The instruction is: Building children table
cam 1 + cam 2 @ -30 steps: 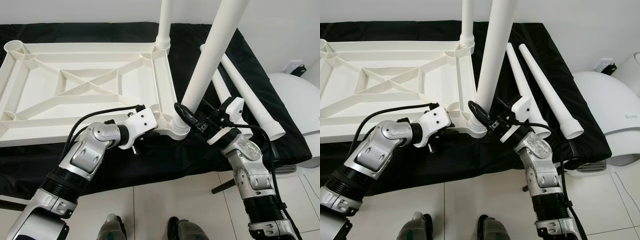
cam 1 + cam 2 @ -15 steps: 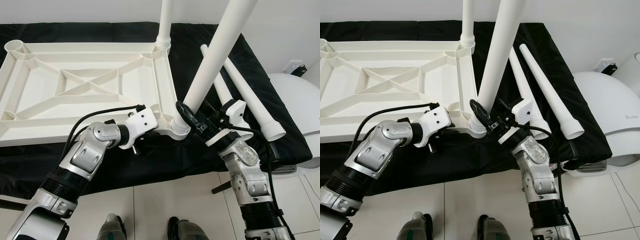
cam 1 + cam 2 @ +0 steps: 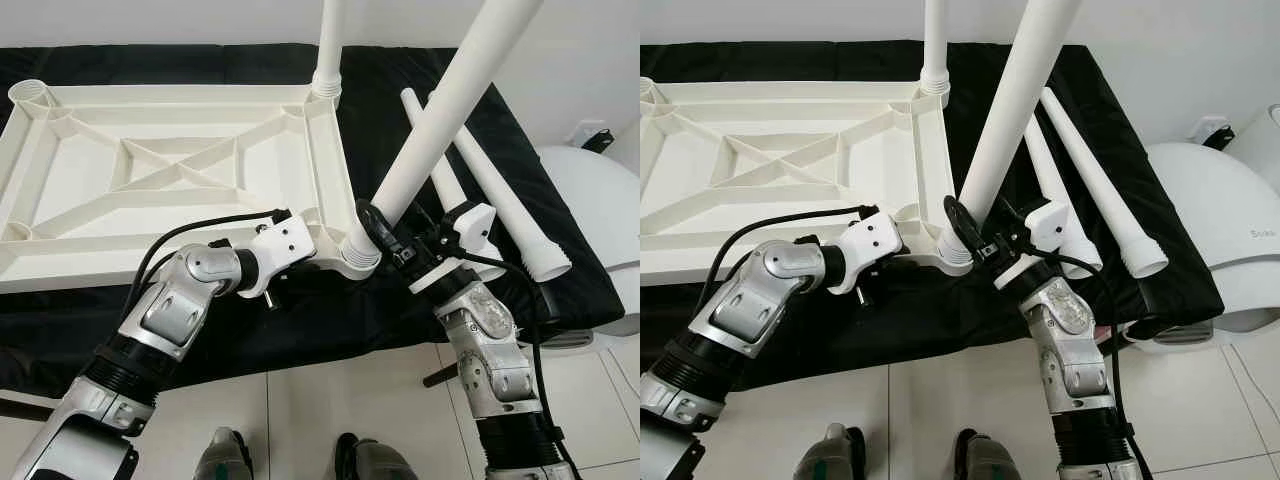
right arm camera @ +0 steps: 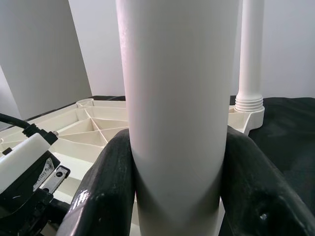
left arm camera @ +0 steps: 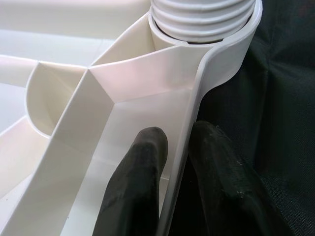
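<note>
With my left pincer (image 5: 172, 162) clamped on the tabletop (image 3: 150, 180) rim at the desk's (image 3: 400, 60) near edge, my right pincer (image 4: 177, 196), gripping the leg (image 3: 440, 130), has tilted it further right in its corner socket, so threading continues.

Support surface: low table or bench draped in a black fabric cover (image 3: 250, 310), the cloth hanging over its near edge toward a floor of pale glossy tiles (image 3: 300, 420).

Lying directly on the cover:
- One white moulded plastic tabletop (image 3: 150, 170), rectangular, upside down, its ribbed underside with crossed bracing facing up and round sockets at the corners; it occupies the left and centre.
- Two loose white plastic tapered legs (image 3: 500, 195), lying side by side on the cloth to the right of the tabletop, wide threaded ends toward the near edge.
</note>
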Controlling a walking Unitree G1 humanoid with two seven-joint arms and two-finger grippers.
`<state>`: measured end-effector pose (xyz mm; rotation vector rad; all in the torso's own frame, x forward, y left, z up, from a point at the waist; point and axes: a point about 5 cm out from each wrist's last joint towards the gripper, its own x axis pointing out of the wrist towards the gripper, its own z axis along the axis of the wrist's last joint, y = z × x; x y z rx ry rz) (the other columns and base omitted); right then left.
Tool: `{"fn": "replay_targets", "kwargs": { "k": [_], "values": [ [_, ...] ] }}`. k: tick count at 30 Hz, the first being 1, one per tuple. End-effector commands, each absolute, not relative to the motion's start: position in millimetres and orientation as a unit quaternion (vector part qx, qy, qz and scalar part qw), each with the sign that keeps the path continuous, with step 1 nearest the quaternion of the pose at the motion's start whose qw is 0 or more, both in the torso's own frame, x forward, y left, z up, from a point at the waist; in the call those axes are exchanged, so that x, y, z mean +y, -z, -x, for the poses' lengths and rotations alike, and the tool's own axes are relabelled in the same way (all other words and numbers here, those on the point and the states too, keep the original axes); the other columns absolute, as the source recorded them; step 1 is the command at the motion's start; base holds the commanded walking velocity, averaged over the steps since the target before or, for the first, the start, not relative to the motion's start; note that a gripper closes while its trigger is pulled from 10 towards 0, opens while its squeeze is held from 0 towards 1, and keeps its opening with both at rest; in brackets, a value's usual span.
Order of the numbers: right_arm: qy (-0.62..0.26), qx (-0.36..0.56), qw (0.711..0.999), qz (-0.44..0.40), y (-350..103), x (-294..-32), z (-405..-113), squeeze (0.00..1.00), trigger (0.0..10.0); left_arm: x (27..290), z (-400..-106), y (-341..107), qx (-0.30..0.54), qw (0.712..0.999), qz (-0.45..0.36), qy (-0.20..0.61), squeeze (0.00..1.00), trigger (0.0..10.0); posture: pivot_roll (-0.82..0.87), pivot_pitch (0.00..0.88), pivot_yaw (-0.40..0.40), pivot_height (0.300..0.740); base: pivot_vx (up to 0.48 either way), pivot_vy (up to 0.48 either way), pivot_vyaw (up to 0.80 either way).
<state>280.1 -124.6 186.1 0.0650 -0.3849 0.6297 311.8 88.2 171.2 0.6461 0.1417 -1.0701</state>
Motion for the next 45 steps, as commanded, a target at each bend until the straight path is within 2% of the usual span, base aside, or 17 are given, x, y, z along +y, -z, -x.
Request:
{"fn": "replay_targets", "kwargs": {
  "k": [1,13,45],
  "values": [
    [-0.313,-0.087,0.945,-0.027,-147.2,-123.4,-277.9,0.00,10.0,75.3,-308.0,-184.0,0.033,0.794,-0.308,0.523,0.00,10.0,0.02,0.199,-0.027,0.740,0.000,0.000,0.00],
    [-0.383,-0.094,0.919,0.020,-154.2,-126.7,-279.0,0.00,10.0,74.4,-308.3,-185.5,0.030,0.794,-0.309,0.523,0.00,10.0,0.02,0.192,-0.027,0.740,0.000,0.000,0.00],
    [-0.356,-0.093,0.930,0.004,-150.9,-123.7,-278.8,0.00,10.0,74.4,-309.5,-187.0,0.027,0.794,-0.311,0.521,0.00,10.0,0.02,0.186,-0.030,0.740,0.000,0.000,0.00]
  ]
}}
